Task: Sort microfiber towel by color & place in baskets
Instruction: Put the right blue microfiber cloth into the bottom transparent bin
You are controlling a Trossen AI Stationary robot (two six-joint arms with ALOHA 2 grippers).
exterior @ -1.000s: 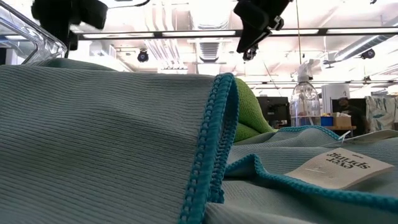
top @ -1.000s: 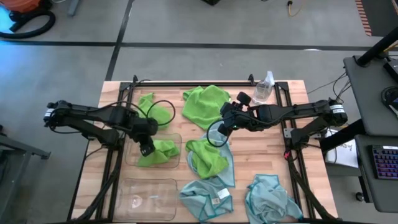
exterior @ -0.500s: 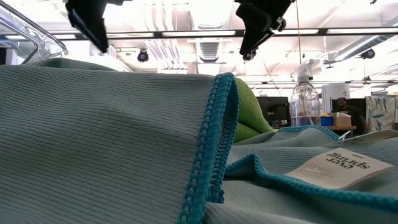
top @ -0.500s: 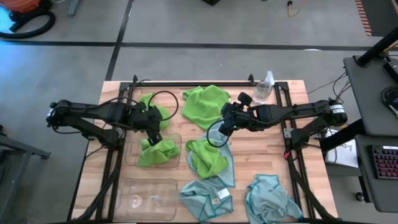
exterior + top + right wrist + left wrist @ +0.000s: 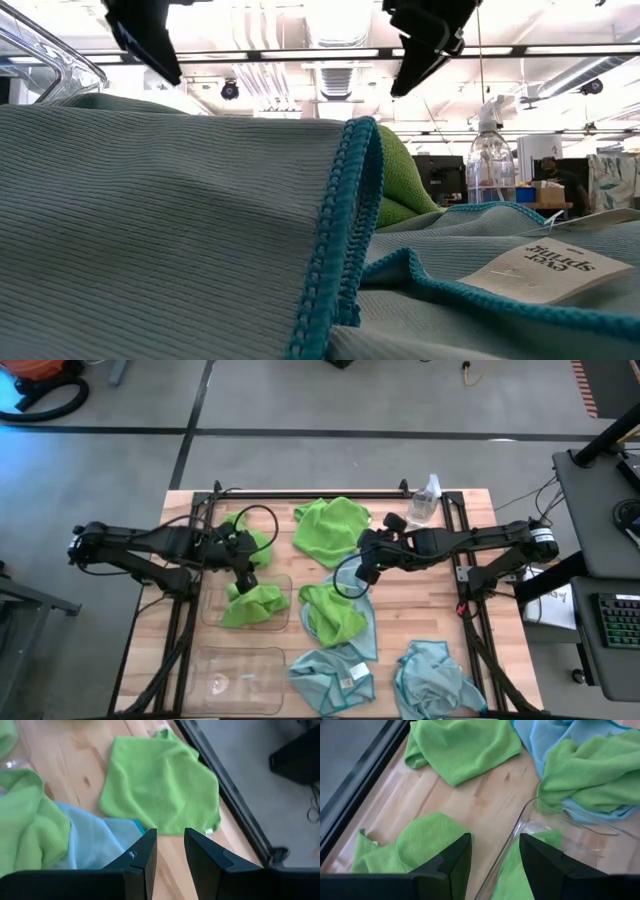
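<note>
Towels (image 5: pixel 336 613) crowd the table (image 5: pixel 415 595) between both empty grippers.

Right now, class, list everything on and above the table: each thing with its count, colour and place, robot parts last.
Green microfiber towels: four, lime; one in the upper basket, one at the table's far left, one at far centre, one mid-table lying on a blue towel.
Blue microfiber towels: three, pale teal; one under that green one, two near the front edge.
Baskets: two, clear; upper, lower holding no towel.
Spray bottle: one, clear, far right.
Table: wooden.
Left gripper: open, over the upper basket.
Right gripper: nearly closed, mid-table.
</note>
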